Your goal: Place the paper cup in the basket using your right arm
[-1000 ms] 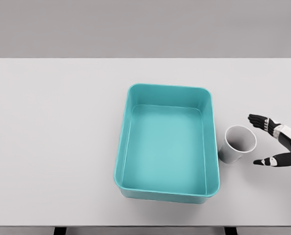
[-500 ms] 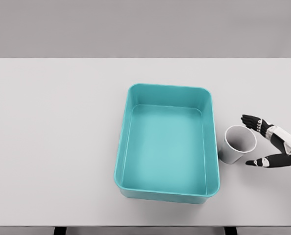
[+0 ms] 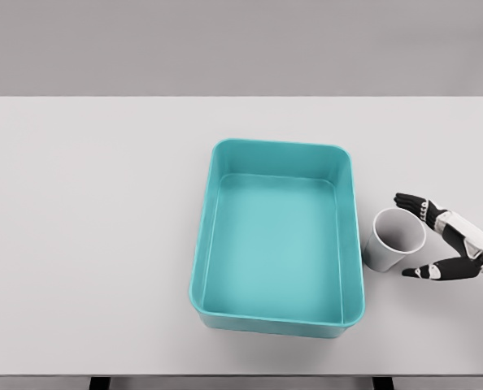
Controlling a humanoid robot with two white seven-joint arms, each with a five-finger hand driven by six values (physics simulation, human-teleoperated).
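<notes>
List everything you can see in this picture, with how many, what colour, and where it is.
table: one, pale grey, fills most of the view.
basket: one, teal, rectangular, empty, on the table right of the middle.
paper cup: one, white, upright, on the table just right of the basket.
right hand: one, black fingers with white arm segments, coming in from the right edge, fingers spread on both sides of the cup, not closed on it.
left arm: not in view.
</notes>
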